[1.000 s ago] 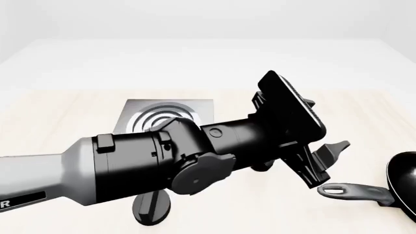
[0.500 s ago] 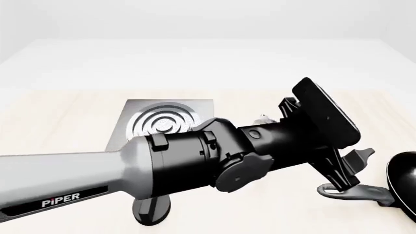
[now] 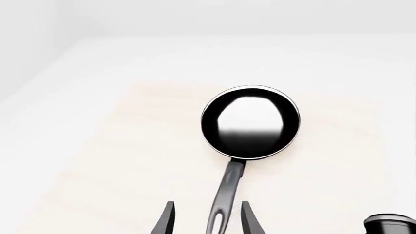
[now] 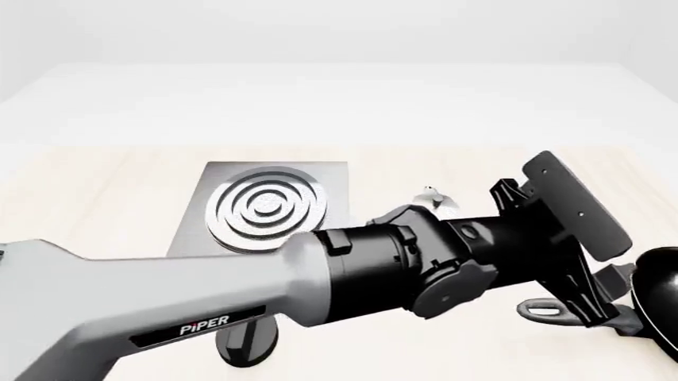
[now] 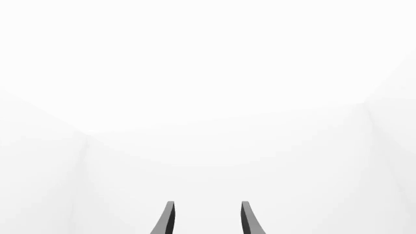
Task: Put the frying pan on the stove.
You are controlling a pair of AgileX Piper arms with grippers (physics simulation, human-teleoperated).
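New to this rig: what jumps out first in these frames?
The left arm fills the front view, reaching across to the right where the frying pan lies. In the left wrist view the left gripper is open, its fingers straddling the loop end of the pan's handle. The stove sits bare behind the arm.

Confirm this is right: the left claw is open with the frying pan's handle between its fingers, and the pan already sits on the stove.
Not quite. The left claw is open astride the frying pan handle, but the front view shows the pan on the bare table at far right, well apart from the stove.
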